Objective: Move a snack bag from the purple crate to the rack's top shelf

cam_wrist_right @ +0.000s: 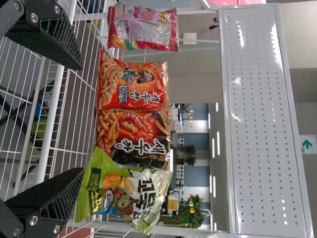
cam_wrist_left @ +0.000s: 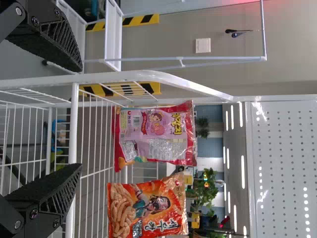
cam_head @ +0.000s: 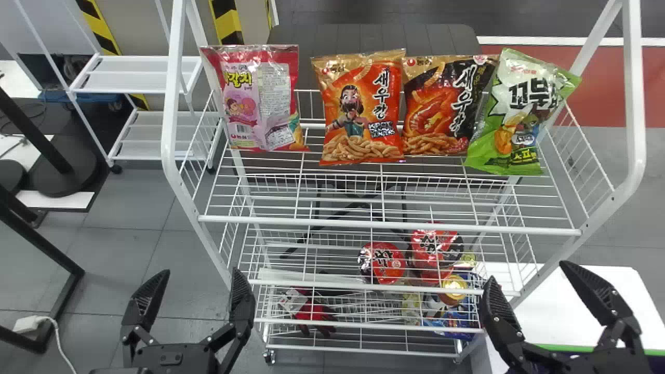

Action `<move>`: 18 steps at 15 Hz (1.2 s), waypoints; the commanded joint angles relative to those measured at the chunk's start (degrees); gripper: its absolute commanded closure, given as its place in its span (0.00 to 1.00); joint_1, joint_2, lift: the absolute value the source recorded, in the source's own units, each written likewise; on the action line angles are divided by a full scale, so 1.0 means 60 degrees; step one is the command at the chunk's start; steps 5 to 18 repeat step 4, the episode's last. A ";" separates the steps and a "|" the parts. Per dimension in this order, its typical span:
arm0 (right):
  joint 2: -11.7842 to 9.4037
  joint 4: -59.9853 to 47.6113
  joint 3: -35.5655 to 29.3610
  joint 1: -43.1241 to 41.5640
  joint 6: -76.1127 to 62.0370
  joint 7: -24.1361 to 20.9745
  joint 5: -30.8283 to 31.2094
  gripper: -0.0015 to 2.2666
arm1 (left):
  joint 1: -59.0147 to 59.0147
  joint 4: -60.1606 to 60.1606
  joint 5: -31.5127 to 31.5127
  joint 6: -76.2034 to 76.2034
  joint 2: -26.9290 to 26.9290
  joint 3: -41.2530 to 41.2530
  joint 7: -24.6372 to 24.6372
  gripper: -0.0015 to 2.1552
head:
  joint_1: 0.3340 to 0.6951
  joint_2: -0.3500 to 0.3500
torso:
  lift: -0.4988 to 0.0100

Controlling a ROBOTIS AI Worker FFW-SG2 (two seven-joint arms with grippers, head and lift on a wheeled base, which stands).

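In the head view my left gripper stands open in front of the rack's left side, nothing between its fingers. My right gripper is open too, low at the rack's right, over a white table. The rack's top shelf holds a pink bag, an orange bag, a black-and-orange bag and a green bag, upright along its back. The left wrist view has my left gripper open before the pink bag. In the right wrist view my right gripper is open, facing the row of bags.
Lower shelves hold red cup packages, blue packs and red-and-black gloves. White posts frame the rack. At the lower right, a green-edged dark thing lies below the white table.
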 commanded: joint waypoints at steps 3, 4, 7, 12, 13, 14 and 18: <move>0.0002 0.0000 0.0000 0.0000 -0.0008 0.0000 0.0003 0.04 | 0.0029 -0.0040 -0.0003 -0.0002 0.0000 -0.0001 0.0000 0.07 | 1.00 0.54 | 0.98; 0.0002 0.0000 0.0000 0.0015 -0.0037 0.0000 0.0003 0.04 | 0.0029 -0.0055 -0.0003 -0.0002 0.0000 -0.0001 0.0000 0.07 | 1.00 0.54 | 0.98; 0.0002 0.0000 0.0000 0.0015 -0.0037 0.0000 0.0003 0.04 | 0.0029 -0.0055 -0.0003 -0.0002 0.0000 -0.0001 0.0000 0.07 | 1.00 0.54 | 0.98; 0.0002 0.0000 0.0000 0.0015 -0.0037 0.0000 0.0003 0.04 | 0.0029 -0.0055 -0.0003 -0.0002 0.0000 -0.0001 0.0000 0.07 | 1.00 0.54 | 0.98; 0.0002 0.0000 0.0000 0.0015 -0.0037 0.0000 0.0003 0.04 | 0.0029 -0.0055 -0.0003 -0.0002 0.0000 -0.0001 0.0000 0.07 | 1.00 0.54 | 0.98; 0.0002 0.0000 0.0000 0.0015 -0.0037 0.0000 0.0003 0.04 | 0.0029 -0.0055 -0.0003 -0.0002 0.0000 -0.0001 0.0000 0.07 | 1.00 0.54 | 0.98; 0.0002 0.0000 0.0000 0.0015 -0.0037 0.0000 0.0003 0.04 | 0.0029 -0.0055 -0.0003 -0.0002 0.0000 -0.0001 0.0000 0.07 | 1.00 0.54 | 0.98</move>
